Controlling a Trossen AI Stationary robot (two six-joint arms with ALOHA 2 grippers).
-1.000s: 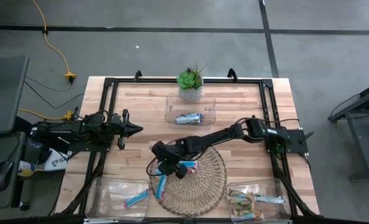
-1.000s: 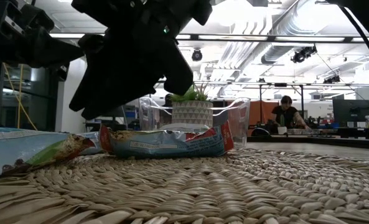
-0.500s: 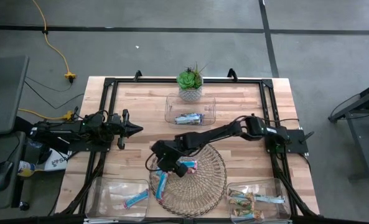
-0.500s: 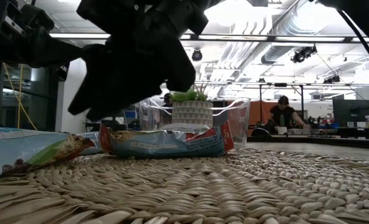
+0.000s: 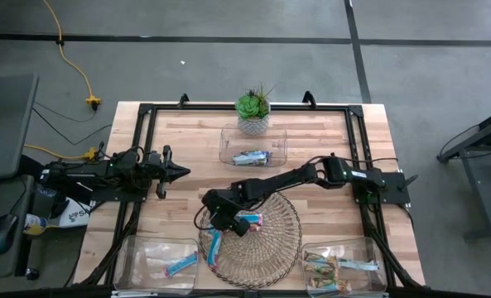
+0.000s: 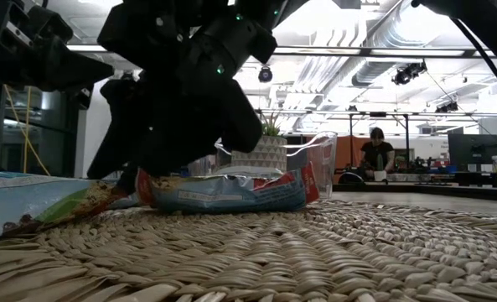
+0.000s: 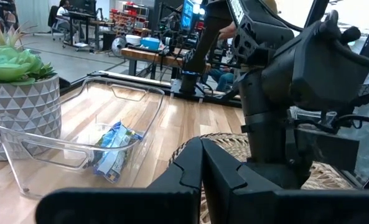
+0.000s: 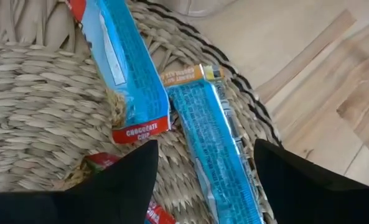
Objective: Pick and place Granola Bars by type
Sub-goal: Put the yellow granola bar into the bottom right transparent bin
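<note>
Three bright blue granola bars lie on the round wicker tray (image 5: 266,236). In the right wrist view one bar (image 8: 125,68) shows a red end. Another bar (image 8: 212,137) lies near the tray's rim. My right gripper (image 8: 203,183) is open, low over the tray's left part (image 5: 219,217), with one finger on either side of that second bar. In the low view it (image 6: 177,126) hangs over the left end of a blue bar (image 6: 227,191). My left gripper (image 5: 179,171) waits shut at the table's left side.
Three clear bins stand around the tray: a far one (image 5: 253,145) holding silvery-blue bars, a near-left one (image 5: 158,263) with a blue bar, and a near-right one (image 5: 340,266) with tan-green bars. A potted plant (image 5: 252,108) stands behind the far bin.
My right gripper has come down toward the blue bars on the tray and stayed open. In the low view its dark body now hangs lower, in front of the bar's left end. The bars have not moved.
</note>
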